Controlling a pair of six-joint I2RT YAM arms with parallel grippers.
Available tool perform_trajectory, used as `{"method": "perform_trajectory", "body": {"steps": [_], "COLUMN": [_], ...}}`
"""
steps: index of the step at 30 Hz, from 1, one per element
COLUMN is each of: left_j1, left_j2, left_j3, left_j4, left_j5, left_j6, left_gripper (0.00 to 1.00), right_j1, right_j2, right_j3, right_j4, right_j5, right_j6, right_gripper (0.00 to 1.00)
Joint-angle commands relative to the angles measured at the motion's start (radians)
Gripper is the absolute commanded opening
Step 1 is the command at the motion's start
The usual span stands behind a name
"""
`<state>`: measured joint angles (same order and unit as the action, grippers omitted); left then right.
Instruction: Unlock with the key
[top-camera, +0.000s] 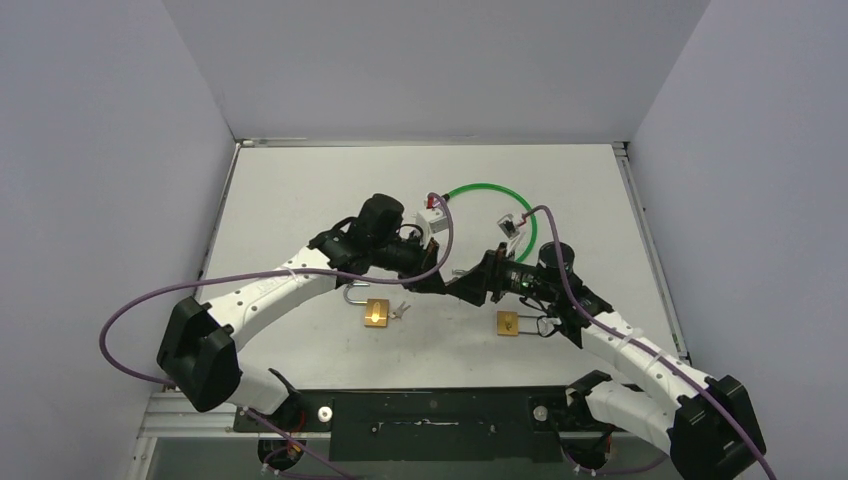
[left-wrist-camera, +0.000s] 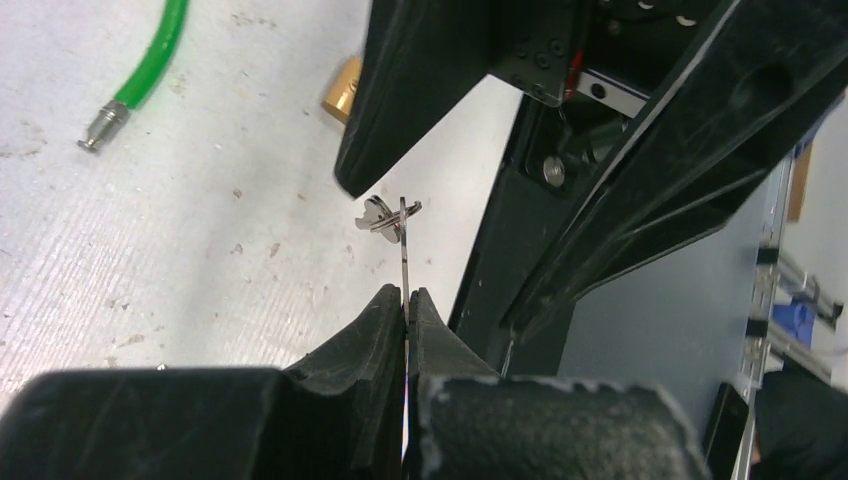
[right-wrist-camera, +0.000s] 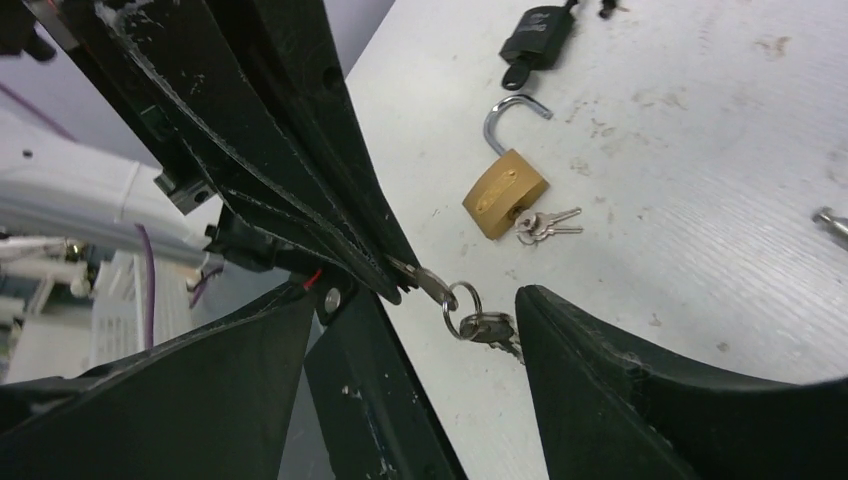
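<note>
Pinching the key (left-wrist-camera: 405, 262) by its blade, the left gripper (left-wrist-camera: 406, 300) is clenched tight, offering the head and key ring (right-wrist-camera: 462, 297) to the right gripper (right-wrist-camera: 415, 295), whose jaws are spread wide around them. It looks like a handover. The likely target, a brass padlock (top-camera: 508, 323), lies at four o'clock from the grippers, and an open-shackled padlock (top-camera: 376, 311) lies at eight.

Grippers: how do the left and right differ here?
The left gripper is shut on a key; the right gripper is open, holding nothing. The left gripper's fingers touch the key; the right gripper's stand either side of it, apart. Both are black.
</note>
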<state>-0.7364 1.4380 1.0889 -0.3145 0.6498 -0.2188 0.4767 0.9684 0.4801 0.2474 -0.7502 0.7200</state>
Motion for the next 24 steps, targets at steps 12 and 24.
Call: {"method": "perform_trajectory", "body": {"steps": [12, 24], "left_j1": [0.012, 0.013], "left_j2": [-0.086, -0.091], "left_j3": [0.149, 0.157], "left_j4": [-0.361, -0.386], "left_j5": [0.128, 0.138], "left_j6": [0.271, 0.304], "left_gripper": [0.0, 0.0], "right_j1": [0.092, 0.125], "right_j2": [-0.026, 0.031], "right_j3": [0.047, 0.058], "right_j4": [0.185, 0.174], "right_j5": [-0.167, -0.209], "right_j6": [-0.117, -0.127], "right_gripper": [0.75, 0.55]}}
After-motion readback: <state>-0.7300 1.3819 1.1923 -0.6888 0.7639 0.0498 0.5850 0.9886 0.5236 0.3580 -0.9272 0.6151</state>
